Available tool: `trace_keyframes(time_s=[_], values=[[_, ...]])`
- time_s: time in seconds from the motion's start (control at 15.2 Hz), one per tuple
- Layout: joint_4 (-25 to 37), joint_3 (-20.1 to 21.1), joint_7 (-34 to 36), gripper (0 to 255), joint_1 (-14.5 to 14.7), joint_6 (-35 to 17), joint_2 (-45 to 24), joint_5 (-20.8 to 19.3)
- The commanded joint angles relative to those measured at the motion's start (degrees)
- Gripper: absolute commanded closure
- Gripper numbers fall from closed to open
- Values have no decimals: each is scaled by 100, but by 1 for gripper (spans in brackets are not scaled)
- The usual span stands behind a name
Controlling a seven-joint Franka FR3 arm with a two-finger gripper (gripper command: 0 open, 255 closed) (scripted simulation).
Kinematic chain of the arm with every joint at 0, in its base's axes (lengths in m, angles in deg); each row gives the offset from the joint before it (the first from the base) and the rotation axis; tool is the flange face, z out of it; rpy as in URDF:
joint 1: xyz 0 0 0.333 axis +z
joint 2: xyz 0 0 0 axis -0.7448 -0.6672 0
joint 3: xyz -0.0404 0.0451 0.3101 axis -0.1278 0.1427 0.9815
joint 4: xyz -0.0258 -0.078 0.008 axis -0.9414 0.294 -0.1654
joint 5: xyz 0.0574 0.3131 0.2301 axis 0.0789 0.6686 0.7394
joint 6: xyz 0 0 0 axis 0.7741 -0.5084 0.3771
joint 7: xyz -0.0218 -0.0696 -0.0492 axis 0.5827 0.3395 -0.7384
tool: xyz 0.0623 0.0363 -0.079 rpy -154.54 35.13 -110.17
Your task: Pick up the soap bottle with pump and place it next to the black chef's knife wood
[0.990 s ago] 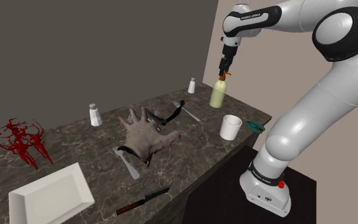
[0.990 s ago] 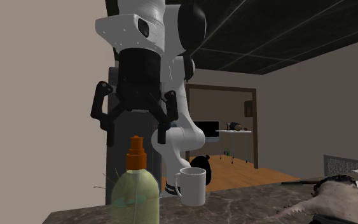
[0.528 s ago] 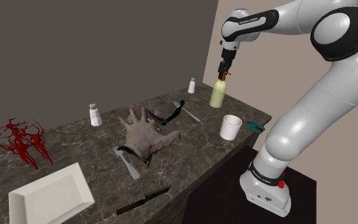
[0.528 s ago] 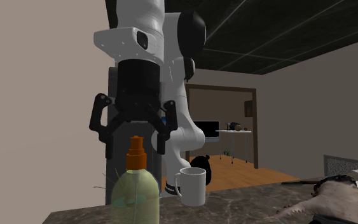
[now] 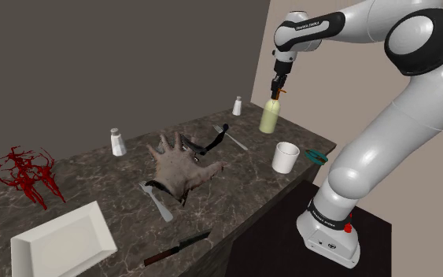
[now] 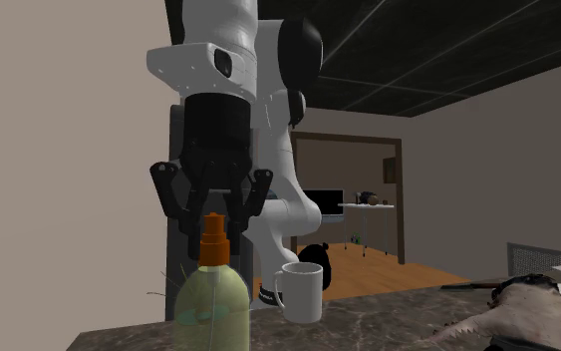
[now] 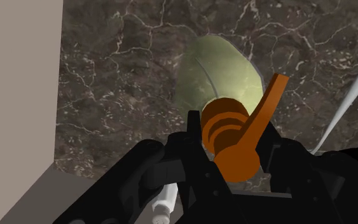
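The soap bottle (image 5: 269, 118) is pale yellow-green with an orange pump and stands upright at the counter's far end, close to the wall corner. My gripper (image 5: 277, 89) comes straight down on it and is shut on the orange pump (image 6: 213, 239). In the wrist view the black fingers (image 7: 193, 128) clasp the pump's collar (image 7: 229, 133) from both sides, with the bottle's body (image 7: 222, 70) below. The black chef's knife (image 5: 176, 249), with a brown wooden handle, lies near the counter's front edge, far from the bottle toward the shoulder view's lower left.
A white mug (image 5: 286, 157) stands near the bottle. Two shakers (image 5: 238, 105) (image 5: 117, 142), a hand-shaped object (image 5: 180, 169), a fork (image 5: 156, 201), a white tray (image 5: 62, 242) and a red branching ornament (image 5: 29, 173) spread over the dark marble counter (image 5: 235, 185). A beige wall rises beside the bottle.
The fingers, spread wide beside the pump half a second ago, have closed onto it. The bottle has not moved.
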Motion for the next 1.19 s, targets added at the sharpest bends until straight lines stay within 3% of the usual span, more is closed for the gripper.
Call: trace_keyframes(time_s=[0.0,0.26,1.12], values=[[-1,0,0,255,0,0,-1,-1],[-1,-1,-1,255,-1,-2,-2,-1],[975,70,-22,255,34,999,24,30]])
